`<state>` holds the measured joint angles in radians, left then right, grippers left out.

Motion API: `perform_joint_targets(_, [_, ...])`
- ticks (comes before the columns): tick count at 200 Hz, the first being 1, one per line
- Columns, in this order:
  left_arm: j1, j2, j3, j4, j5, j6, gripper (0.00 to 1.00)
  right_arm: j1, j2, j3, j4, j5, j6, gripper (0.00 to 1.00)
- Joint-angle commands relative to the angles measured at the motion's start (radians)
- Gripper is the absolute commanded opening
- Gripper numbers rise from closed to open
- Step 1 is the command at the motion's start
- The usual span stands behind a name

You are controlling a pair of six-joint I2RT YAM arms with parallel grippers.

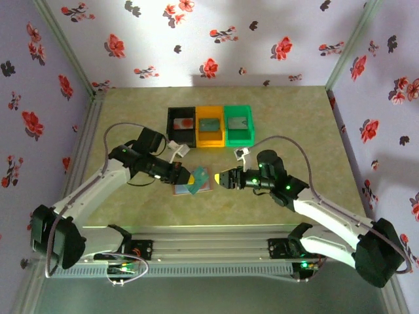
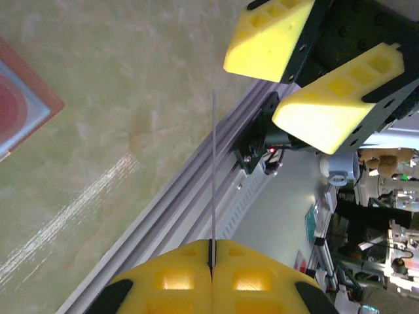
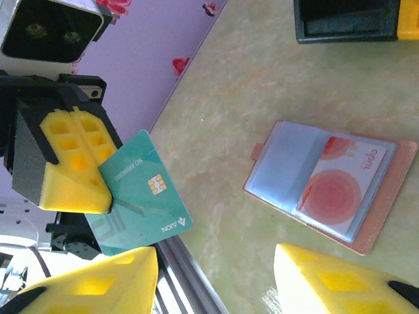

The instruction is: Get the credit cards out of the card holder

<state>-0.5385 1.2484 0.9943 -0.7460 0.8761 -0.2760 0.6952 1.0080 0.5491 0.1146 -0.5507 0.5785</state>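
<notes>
The left gripper is clamped shut on a teal credit card, holding it clear of the table. The right gripper faces it, jaws apart and empty. The card holder lies open on the table nearby, with what looks like a red-and-white card in one pocket.

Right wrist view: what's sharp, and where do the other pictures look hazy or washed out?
Right wrist: green credit card crisp, right gripper's fingers blurred. Top external: hazy, bright patch on back wall. Left wrist: room past the table washed out.
</notes>
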Motion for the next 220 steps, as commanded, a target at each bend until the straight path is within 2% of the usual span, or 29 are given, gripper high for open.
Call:
perform_joint_targets(1, [-0.004,0.006,0.037,-0.053,0.062,0.077,0.0,-0.005,-0.012,-0.012,0.06,-0.046,-0.031,0.5])
perform_joint_targets(24, [-0.017,0.004,0.046,-0.05,0.069,0.089,0.0,-0.006,0.002,-0.017,0.084,-0.053,-0.027,0.5])
perform_joint_targets(63, [-0.017,-0.013,0.002,0.041,0.041,0.025,0.0,-0.004,0.042,-0.048,0.22,-0.091,0.049,0.51])
perform_joint_targets(122, [-0.017,-0.066,-0.103,0.308,-0.008,-0.184,0.0,-0.003,0.085,-0.092,0.416,-0.103,0.179,0.51])
perform_joint_targets(166, [-0.018,-0.156,-0.243,0.651,-0.066,-0.437,0.0,-0.002,0.111,-0.116,0.514,-0.103,0.229,0.51])
perform_joint_targets(220, [-0.081,-0.189,-0.36,0.923,-0.133,-0.603,0.0,0.018,0.159,-0.116,0.627,-0.101,0.278,0.51])
